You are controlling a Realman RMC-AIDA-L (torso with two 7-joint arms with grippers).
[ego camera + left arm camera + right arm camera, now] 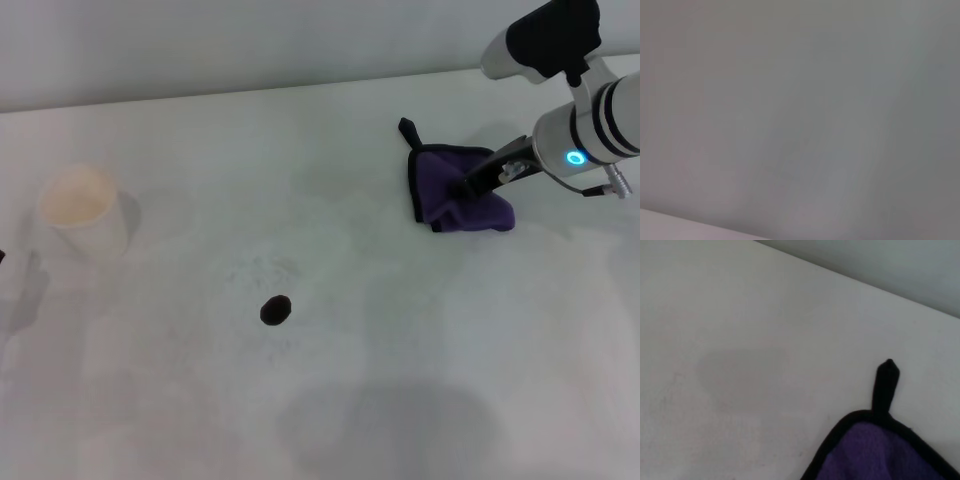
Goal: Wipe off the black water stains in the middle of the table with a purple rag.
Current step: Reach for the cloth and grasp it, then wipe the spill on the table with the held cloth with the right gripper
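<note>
The purple rag [455,195], with black edging and a black corner loop, lies on the white table [330,400] at the back right. My right gripper [472,184] reaches down from the right onto the middle of the rag and touches it. The right wrist view shows the rag's looped corner [875,450] lying flat on the table [740,340]. The black water stain [275,310], a small dark blot, sits near the table's middle, well to the left of and nearer than the rag. My left arm is parked off the left edge, out of view.
A cream-white cup [82,212] stands at the left of the table. Faint grey smudges [265,270] lie just behind the stain. The table's far edge meets a grey wall [250,40] behind the rag. The left wrist view shows a grey wall [800,110] and a strip of the table.
</note>
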